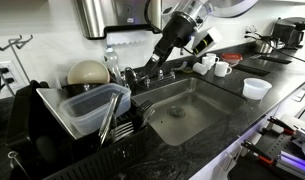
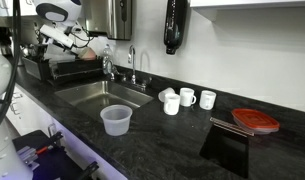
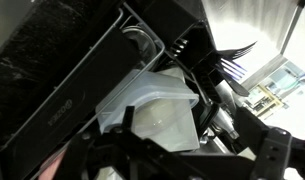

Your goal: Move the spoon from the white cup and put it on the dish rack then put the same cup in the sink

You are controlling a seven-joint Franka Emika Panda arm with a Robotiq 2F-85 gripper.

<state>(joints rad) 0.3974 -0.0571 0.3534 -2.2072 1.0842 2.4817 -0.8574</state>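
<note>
My gripper (image 1: 156,58) hangs above the black dish rack (image 1: 32,120). In an exterior view it is over the rack's end (image 2: 90,42). The wrist view looks down on the rack (image 3: 62,90), a clear plastic container (image 3: 157,105) in it and long utensils (image 3: 227,60); my dark fingers (image 3: 182,162) cross the bottom edge. They are open and hold nothing. I cannot make out the small spoon in any view. Three white cups (image 2: 188,97) stand on the counter beyond the sink (image 2: 97,95), also visible in an exterior view (image 1: 221,68).
A handle-less white tub (image 1: 256,88) stands at the counter's front edge (image 2: 116,119). A beige bowl (image 1: 88,72) stands in the rack. A red-lidded dish (image 2: 257,120) sits at the counter's far end. A paper towel holder (image 2: 174,25) hangs on the wall.
</note>
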